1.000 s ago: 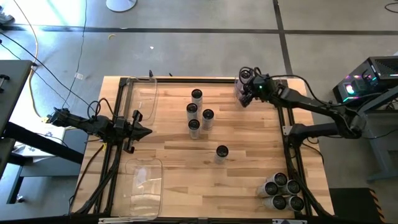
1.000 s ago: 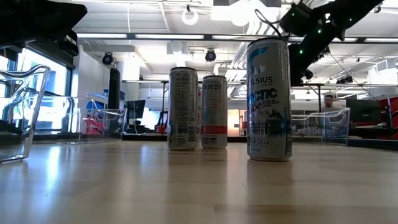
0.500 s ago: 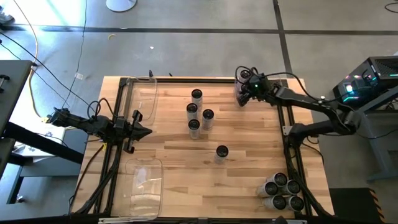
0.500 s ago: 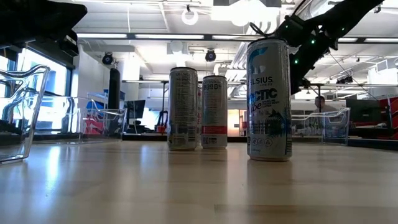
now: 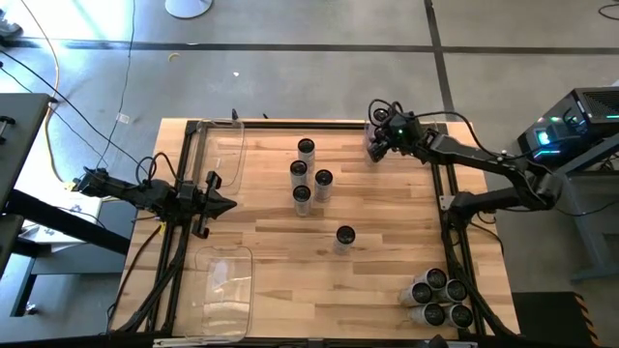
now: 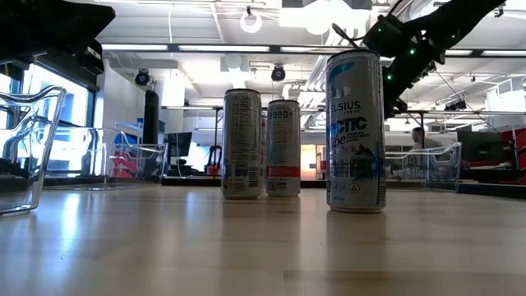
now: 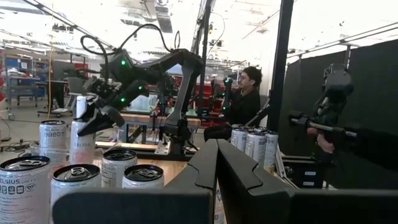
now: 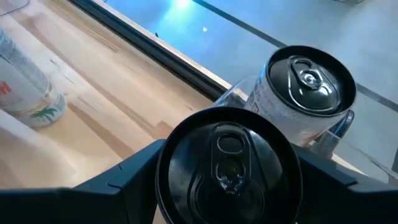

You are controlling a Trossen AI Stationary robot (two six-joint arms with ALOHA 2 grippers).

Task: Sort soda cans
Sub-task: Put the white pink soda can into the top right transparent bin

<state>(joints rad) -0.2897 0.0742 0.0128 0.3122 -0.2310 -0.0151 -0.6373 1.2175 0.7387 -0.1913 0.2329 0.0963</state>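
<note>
The right gripper [image 5: 377, 145] hangs over the far right corner of the table, its two dark fingers [image 8: 127, 171] spread on either side of a black-topped can [image 8: 229, 167] whose round rimmed lid and pull tab fill the space between them; whether the fingers press the can's sides I cannot tell. Just beyond that can stands a second can [image 8: 305, 93] with a dark lid and a pale printed wall, inside a clear plastic bin [image 8: 339, 134] (its thin edge shows behind it).

The left gripper [image 5: 221, 205] waits at the table's left edge with its jaws closed flat together.

Between the two grippers, a cluster of four cans [image 5: 309, 174] stands upright near the middle of the table, and a single can [image 5: 345, 236] stands apart, nearer the front. A group of five cans [image 5: 440, 298] sits in the front right corner.

The table [image 5: 387, 232] is pale wooden planks with a dark metal frame. Two more clear bins [image 5: 222, 285] lie along its left side. Grey concrete floor surrounds it, and a seated person [image 7: 242, 99] shows in the room beyond.
</note>
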